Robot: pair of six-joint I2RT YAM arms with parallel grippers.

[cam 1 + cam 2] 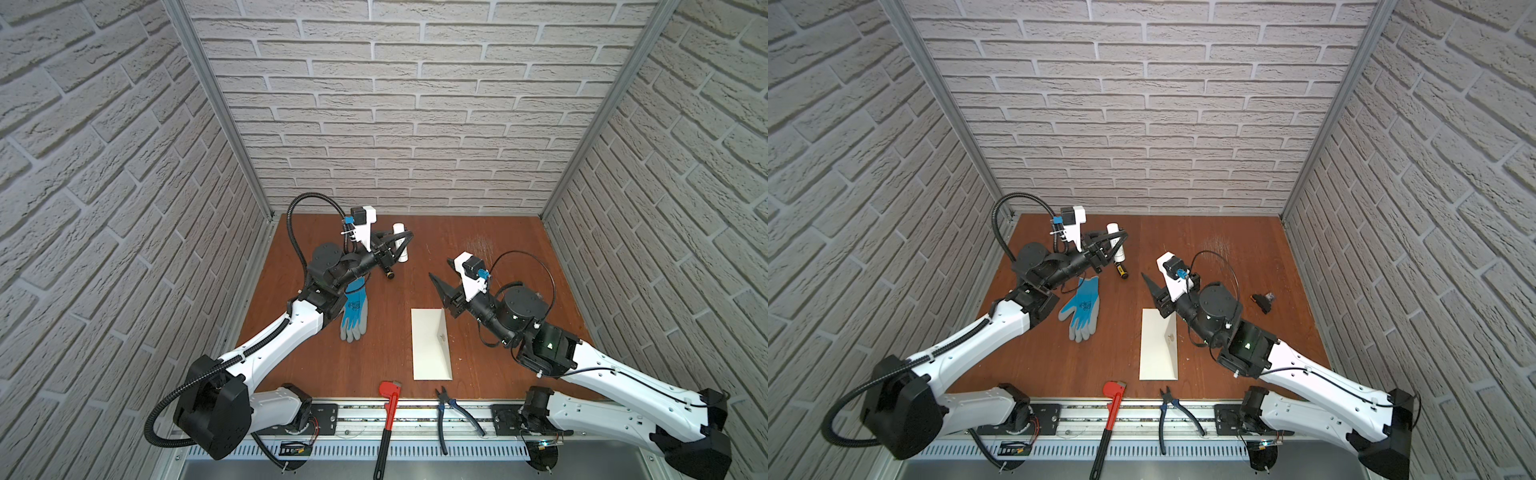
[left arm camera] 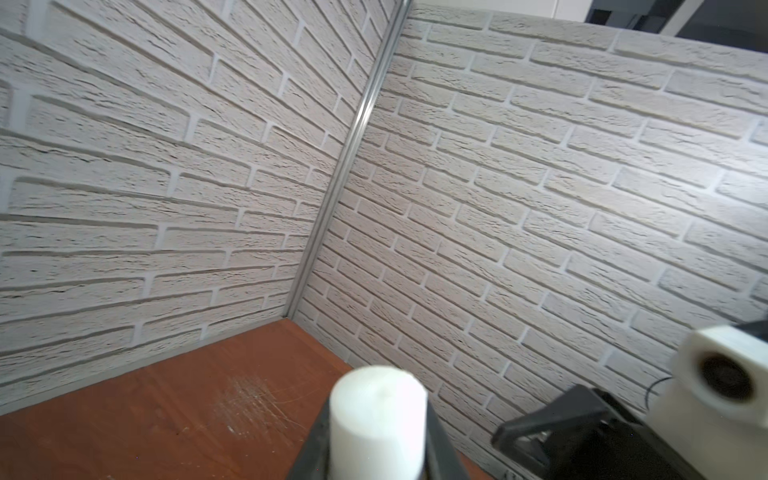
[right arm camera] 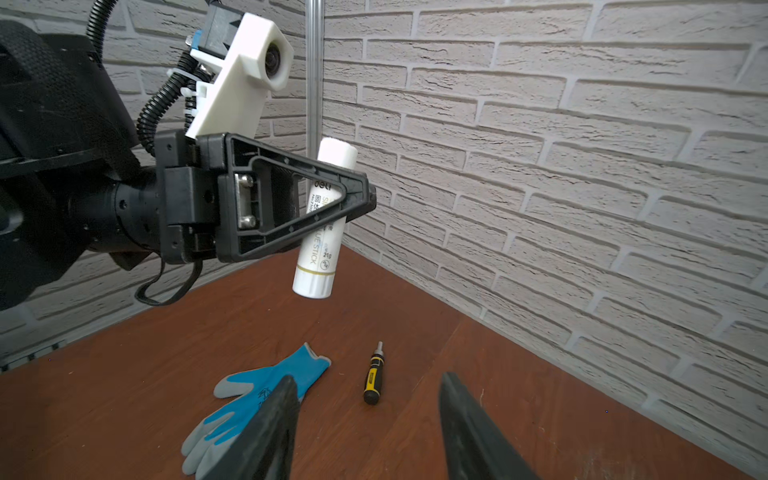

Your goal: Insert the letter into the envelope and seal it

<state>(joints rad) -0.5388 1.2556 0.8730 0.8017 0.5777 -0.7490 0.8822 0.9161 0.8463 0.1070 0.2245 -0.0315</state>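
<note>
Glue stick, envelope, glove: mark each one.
Glue stick (image 3: 316, 253): right wrist view, on its labelled barrel.
Envelope (image 1: 424, 353): in a top view, on its flat face.
Glove (image 1: 1082, 309): in a top view, on the blue part.

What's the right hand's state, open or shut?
Open. In the right wrist view the right hand has its two black fingers well apart above the brown wooden table, with nothing gripped between them.
</note>
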